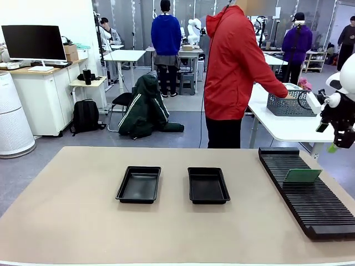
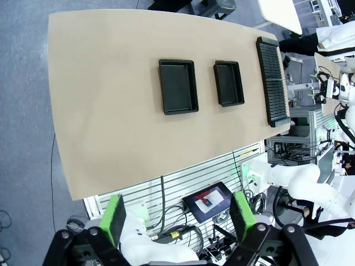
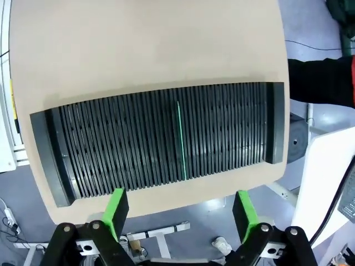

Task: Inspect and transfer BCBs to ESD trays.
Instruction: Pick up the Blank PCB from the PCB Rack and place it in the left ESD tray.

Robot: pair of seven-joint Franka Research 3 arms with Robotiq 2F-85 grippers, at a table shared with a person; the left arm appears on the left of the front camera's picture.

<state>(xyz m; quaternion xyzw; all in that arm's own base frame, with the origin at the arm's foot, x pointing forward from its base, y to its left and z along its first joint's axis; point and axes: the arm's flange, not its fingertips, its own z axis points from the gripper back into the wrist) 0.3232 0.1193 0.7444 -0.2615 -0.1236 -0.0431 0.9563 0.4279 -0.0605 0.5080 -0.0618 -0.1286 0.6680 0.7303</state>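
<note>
Green BCB (image 1: 302, 175) stands on edge in a slot of the black rack (image 1: 321, 213), at the worktop's (image 1: 66, 221) right side; two black trays (image 1: 138, 200) sit side by side mid-worktop, well apart from the BCB; I read the left claw (image 2: 178, 213) as spread wide, holding nothing, high over the worktop; right claw (image 3: 180, 213) equally wide and empty, above the rack, BCB edge-on below it.
</note>
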